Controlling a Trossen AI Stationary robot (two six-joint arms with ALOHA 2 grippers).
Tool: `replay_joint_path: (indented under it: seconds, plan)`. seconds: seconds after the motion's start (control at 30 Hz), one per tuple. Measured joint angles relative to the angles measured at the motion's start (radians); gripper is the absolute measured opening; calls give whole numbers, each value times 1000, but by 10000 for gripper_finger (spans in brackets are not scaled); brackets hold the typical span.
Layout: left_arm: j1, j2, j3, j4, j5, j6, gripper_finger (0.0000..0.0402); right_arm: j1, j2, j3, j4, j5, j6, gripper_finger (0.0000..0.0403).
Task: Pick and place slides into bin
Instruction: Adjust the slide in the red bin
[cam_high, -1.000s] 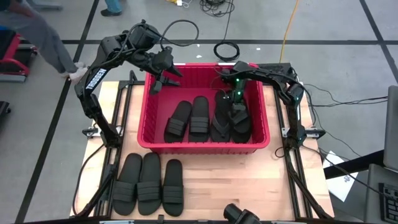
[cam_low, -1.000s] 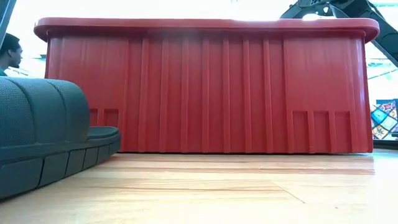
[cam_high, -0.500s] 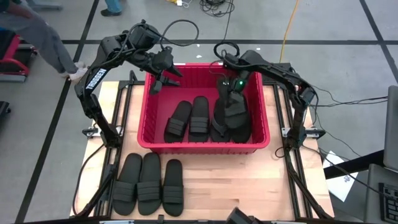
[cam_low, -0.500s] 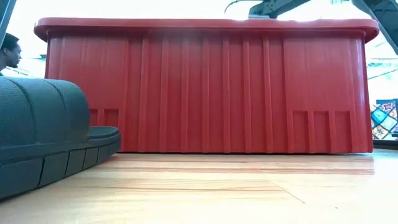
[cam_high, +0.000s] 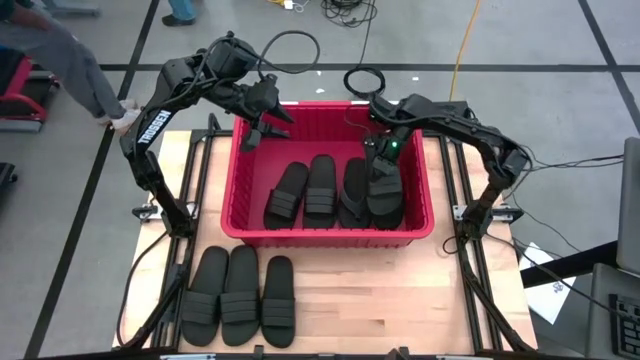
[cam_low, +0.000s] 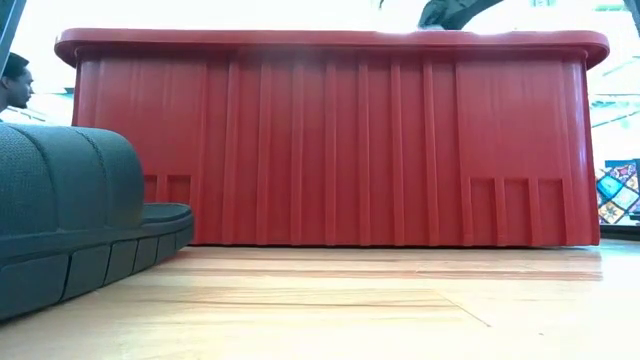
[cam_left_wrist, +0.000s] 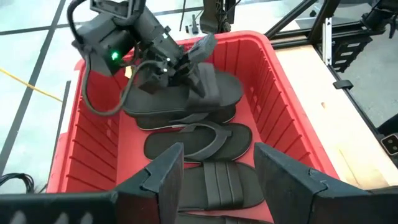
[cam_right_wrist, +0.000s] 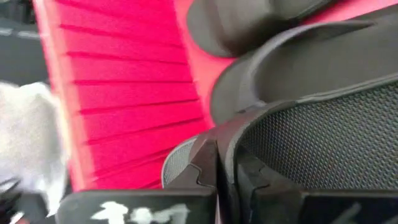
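The red bin (cam_high: 240, 190) stands mid-table and holds several black slides: two strap slides (cam_high: 305, 190) side by side, a flip-flop (cam_left_wrist: 199, 142), and one slide (cam_high: 385, 188) on which my right gripper (cam_high: 378, 150) is shut. Three more slides (cam_high: 240, 297) lie flat on the wood near the table's front left. My left gripper (cam_left_wrist: 214, 180) hangs open over the bin's far left corner (cam_high: 262, 125) and touches nothing. My right gripper pinches the slide's wide strap (cam_left_wrist: 204, 59) between its two shut fingers (cam_right_wrist: 208, 168), at the strap's edge. The fingers slant down from the bin's far side. The slide sits tilted over other slides at the bin's right; whether it clears them I cannot tell.
The bin's front wall (cam_low: 330, 150) fills the low view, with a slide (cam_low: 70, 210) close at its left. A person (cam_high: 70, 60) stands beyond the table's far left corner. Bare wood (cam_high: 380, 300) lies in front of the bin at the right.
My right gripper has shut on the slide's strap inside the bin, then risen and rolled. The slide has come up with it from lying flat and shifted a little toward the bin's near side.
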Motion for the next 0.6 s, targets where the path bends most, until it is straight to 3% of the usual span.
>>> replay_joint_path:
  seconds: [0.2, 0.6]
  plan:
    - [0, 0, 0, 0, 0, -4, 191, -1, -118, -214, 207, 27, 59, 2]
    - [0, 0, 0, 65, -1, -54, 191, -62, -155, -456, 319, 18, -36, 2]
